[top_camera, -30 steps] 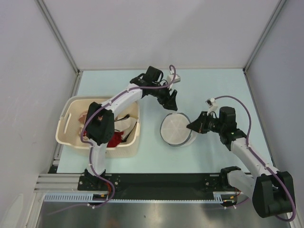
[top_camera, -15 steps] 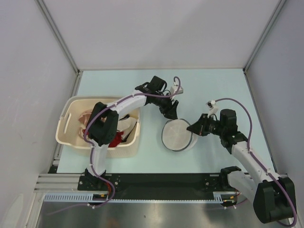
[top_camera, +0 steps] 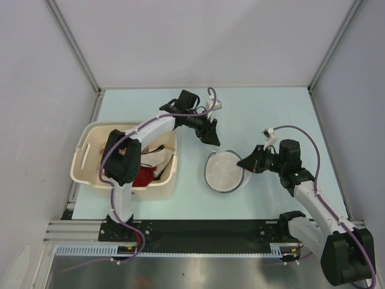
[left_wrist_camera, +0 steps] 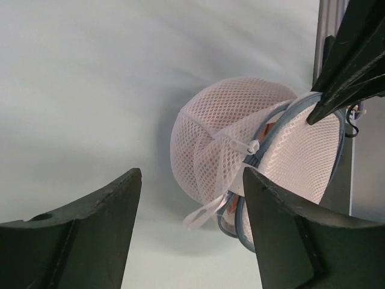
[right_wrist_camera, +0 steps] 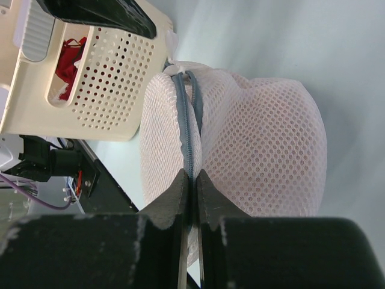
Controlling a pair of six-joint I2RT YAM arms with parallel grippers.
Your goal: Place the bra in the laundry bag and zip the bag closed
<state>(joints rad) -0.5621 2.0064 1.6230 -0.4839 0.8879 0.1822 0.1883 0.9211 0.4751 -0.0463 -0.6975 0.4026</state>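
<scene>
The laundry bag [top_camera: 224, 172], a round white mesh pouch with a blue-grey zip rim, lies right of the basket. My right gripper [top_camera: 244, 162] is shut on its zip edge [right_wrist_camera: 191, 158] at the right side. Salmon-pink fabric of the bra [left_wrist_camera: 270, 127] shows through the zip gap and tints the mesh [right_wrist_camera: 264, 144]. My left gripper [top_camera: 211, 136] hangs open just beyond the bag's far rim, apart from it. In the left wrist view its fingers [left_wrist_camera: 102, 211] frame the bag [left_wrist_camera: 222, 138] and a white tab [left_wrist_camera: 207, 212], with nothing held between them.
A cream perforated basket [top_camera: 86, 161] stands at the left with a red garment [top_camera: 143, 177] inside; it also shows in the right wrist view as the basket [right_wrist_camera: 96, 78]. The black front rail [top_camera: 198, 232] runs along the near edge. Grey walls enclose the table.
My left gripper dipped to the bag's far rim, then drew back up and left, open. The bag shifted slightly. My right gripper kept its grip on the zip edge.
</scene>
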